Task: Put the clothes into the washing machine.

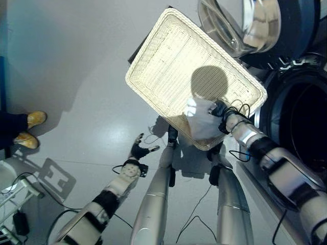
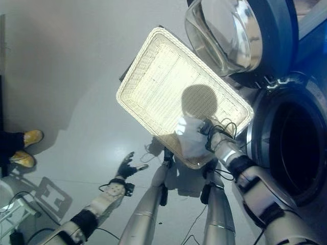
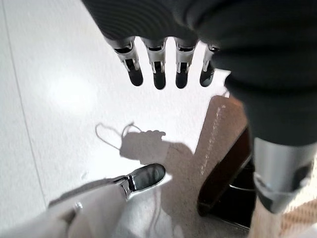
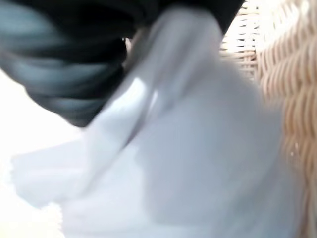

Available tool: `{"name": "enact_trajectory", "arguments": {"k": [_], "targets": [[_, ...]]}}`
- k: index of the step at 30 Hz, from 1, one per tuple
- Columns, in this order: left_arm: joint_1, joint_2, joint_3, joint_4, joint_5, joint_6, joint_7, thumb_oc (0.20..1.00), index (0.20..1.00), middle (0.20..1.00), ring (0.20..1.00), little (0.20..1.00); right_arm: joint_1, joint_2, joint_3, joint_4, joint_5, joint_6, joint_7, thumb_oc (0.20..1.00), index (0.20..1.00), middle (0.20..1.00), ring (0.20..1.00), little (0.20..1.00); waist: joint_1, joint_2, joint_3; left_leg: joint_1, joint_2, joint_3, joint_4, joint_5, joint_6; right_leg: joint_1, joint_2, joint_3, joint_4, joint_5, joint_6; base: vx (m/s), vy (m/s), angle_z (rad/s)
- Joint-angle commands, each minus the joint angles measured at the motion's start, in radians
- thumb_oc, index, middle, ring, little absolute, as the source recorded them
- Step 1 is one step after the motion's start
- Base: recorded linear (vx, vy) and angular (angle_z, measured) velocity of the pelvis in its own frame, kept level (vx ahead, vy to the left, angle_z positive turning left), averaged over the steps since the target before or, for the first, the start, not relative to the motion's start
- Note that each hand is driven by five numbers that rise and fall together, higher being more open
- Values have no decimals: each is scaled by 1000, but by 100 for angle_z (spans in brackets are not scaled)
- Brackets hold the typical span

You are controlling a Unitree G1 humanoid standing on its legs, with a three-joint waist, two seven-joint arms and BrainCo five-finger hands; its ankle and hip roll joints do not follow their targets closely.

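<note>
pick-up step: right hand (image 1: 220,113) in the wicker basket (image 1: 168,56), fingers bunched into the white cloth (image 1: 202,120) at its near corner. left hand (image 1: 139,150) hangs idle, fingers straight. next: lift and swing to the washer drum (image 1: 306,127), door (image 1: 245,23) open.

Overhead glare, hard shadows, blur

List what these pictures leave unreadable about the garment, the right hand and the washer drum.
- Right hand fingers: hidden by the white garment; the right wrist view is blurred.
- Garment type: bunched, unclear.
- Washing machine drum: dark, cut by the picture's edge.
- Wicker basket underside: hidden.
- Left hand: open, idle.
</note>
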Motion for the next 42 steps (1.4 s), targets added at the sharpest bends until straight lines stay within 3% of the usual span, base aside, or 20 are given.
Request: {"name": "enact_trajectory", "arguments": {"k": [1,5,7,10,13,19,24,25,29,30,31,33,36,39,41,42], "targets": [[54,-15,28,39,33,-34,6,1000,1000,1000,1000,1000,103,24,-50,-88,388,-151,118,200,200,200,200,200,-32,-4,7,5,-55,66,86,-124,27,51,62,-3,-140,99,68,-32,0,-33],[65,-36,50,99,37,-80,12,1000,1000,1000,1000,1000,193,101,-112,-139,611,-189,218,200,200,200,200,200,-59,-8,7,33,-47,88,86,-133,29,64,75,19,-135,93,66,-38,-4,-29],[65,-37,50,103,35,-82,14,1000,1000,1000,1000,1000,199,108,-117,-141,631,-189,230,200,200,200,200,200,-62,-8,7,36,-46,91,84,-133,29,66,76,22,-136,94,66,-36,-6,-21],[62,-43,49,128,37,-97,20,1000,1000,1000,1000,1000,221,155,-161,-110,876,-190,305,200,200,200,200,200,-77,-2,7,60,-40,111,73,-138,25,83,82,35,-147,91,66,-74,-50,-36],[57,-43,38,137,39,-92,27,1000,1000,1000,1000,1000,225,179,-180,-67,1026,-194,333,200,200,200,200,200,-83,5,7,75,-40,119,67,-142,22,97,83,40,-157,89,65,-76,-73,-16],[51,-50,25,165,16,-97,30,1000,1000,1000,1000,1000,241,212,-218,23,1213,-257,258,200,200,200,200,200,-102,25,7,102,-41,136,50,-138,14,122,86,57,-179,89,61,-48,3,-14],[50,-73,3,201,-1,-125,43,1000,1000,1000,1000,1000,254,245,-299,139,1399,-387,181,200,200,200,200,200,-119,47,7,124,-36,159,28,-133,5,140,82,69,-202,93,60,-14,23,-26],[45,-82,-10,209,-3,-129,47,1000,1000,1000,1000,1000,222,250,-353,176,1477,-460,139,200,200,200,200,200,-122,59,7,130,-37,167,23,-133,2,145,79,69,-210,96,60,3,-17,-20],[26,-86,-32,227,-9,-128,41,1000,1000,1000,1000,1000,147,251,-433,191,1481,-556,97,200,200,200,200,200,-119,74,7,137,-38,171,21,-135,-3,156,73,66,-217,94,59,17,-38,-15],[16,-83,-42,232,-14,-125,36,1000,1000,1000,1000,1000,103,244,-470,187,1481,-632,38,200,200,200,200,200,-118,82,7,138,-39,170,25,-137,-5,157,71,66,-214,91,59,29,-56,-6],[12,-83,-47,232,-16,-124,36,1000,1000,1000,1000,1000,84,236,-483,185,1481,-659,14,200,200,200,200,200,-117,85,7,137,-40,170,25,-137,-5,156,70,65,-214,90,59,32,-77,-9],[5,-74,-62,225,-22,-117,28,1000,1000,1000,1000,1000,11,190,-534,192,1481,-786,-99,200,200,200,200,200,-111,100,7,134,-41,167,32,-139,-8,154,66,62,-207,84,57,27,-62,-7],[7,-64,-77,213,-30,-111,24,1000,1000,1000,1000,1000,-51,129,-579,219,1481,-925,-211,200,200,200,200,200,-107,111,7,128,-44,161,42,-143,-11,153,66,58,-193,73,51,33,-63,0],[15,-43,-86,191,-36,-102,14,1000,1000,1000,1000,1000,-105,39,-637,251,1481,-1125,-343,200,200,200,200,200,-104,120,7,110,-45,153,58,-141,-13,137,68,54,-176,69,43,30,-64,0],[26,-38,-91,180,-35,-99,15,1000,1000,1000,1000,1000,-105,15,-652,251,1481,-1181,-364,200,200,200,200,200,-105,122,7,117,-46,150,60,-150,-14,144,68,53,-170,57,44,52,-48,0],[43,-16,-95,142,-40,-84,12,1000,1000,1000,1000,1000,-105,-44,-688,219,1481,-1318,-377,200,200,200,200,200,-108,124,7,111,-46,147,65,-153,-15,140,71,53,-163,51,41,58,-53,2]]}}
